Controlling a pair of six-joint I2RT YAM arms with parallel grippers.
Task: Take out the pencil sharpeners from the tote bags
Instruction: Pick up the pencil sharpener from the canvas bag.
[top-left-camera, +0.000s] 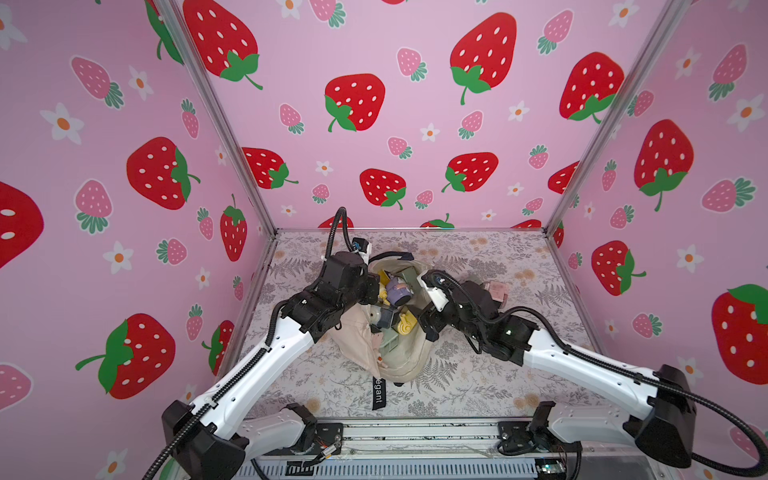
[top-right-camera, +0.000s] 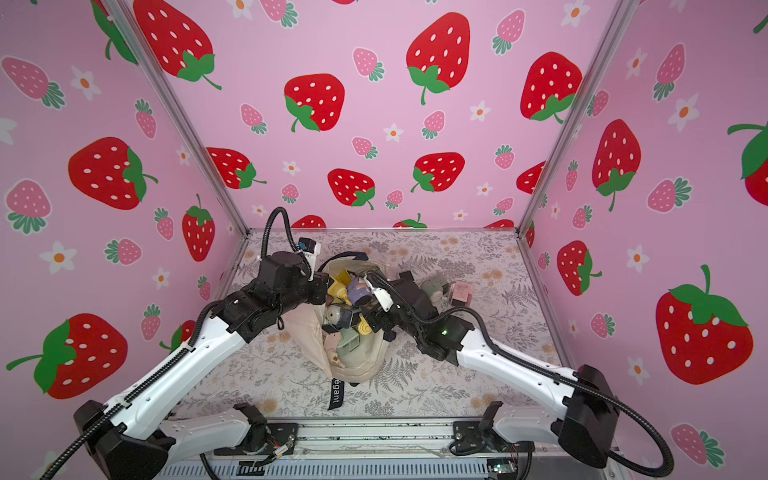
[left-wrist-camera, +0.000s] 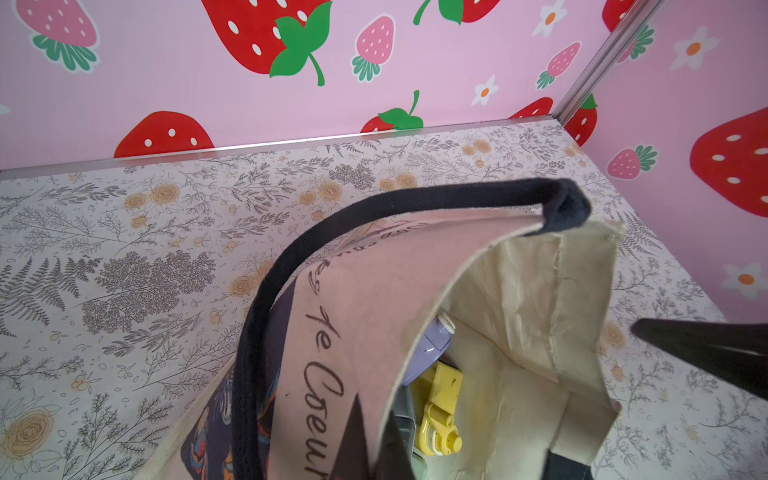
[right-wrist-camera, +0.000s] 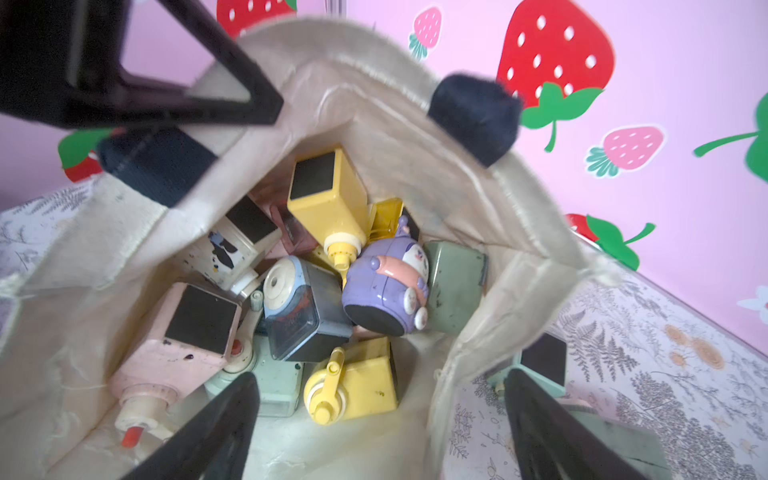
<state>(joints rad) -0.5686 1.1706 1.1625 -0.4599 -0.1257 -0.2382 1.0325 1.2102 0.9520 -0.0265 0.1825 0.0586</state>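
Observation:
The cream tote bag (top-left-camera: 357, 345) (top-right-camera: 307, 332) lies mouth-up mid-table, filled with several pencil sharpeners: purple (right-wrist-camera: 386, 286), yellow (right-wrist-camera: 328, 195), pink (right-wrist-camera: 178, 345), blue (right-wrist-camera: 299, 307) and sage green (right-wrist-camera: 455, 286). My left gripper (left-wrist-camera: 376, 436) is shut on the bag's left rim (left-wrist-camera: 374, 316), holding the mouth apart. On the opposite side my right gripper (right-wrist-camera: 381, 374) (top-left-camera: 420, 327) stands open astride the other rim. One of its fingers (right-wrist-camera: 224, 415) is inside the bag near a yellow sharpener (right-wrist-camera: 357, 382). The other finger (right-wrist-camera: 536, 415) is outside.
Loose on the table right of the bag lie a pink sharpener (top-left-camera: 496, 293) (top-right-camera: 461, 293), a grey-green one (top-right-camera: 432, 286) and a mint one (right-wrist-camera: 540, 361). The navy handle (left-wrist-camera: 415, 199) arches over the bag's far side. A black "Elegant" strap (top-left-camera: 378, 392) trails toward the front edge.

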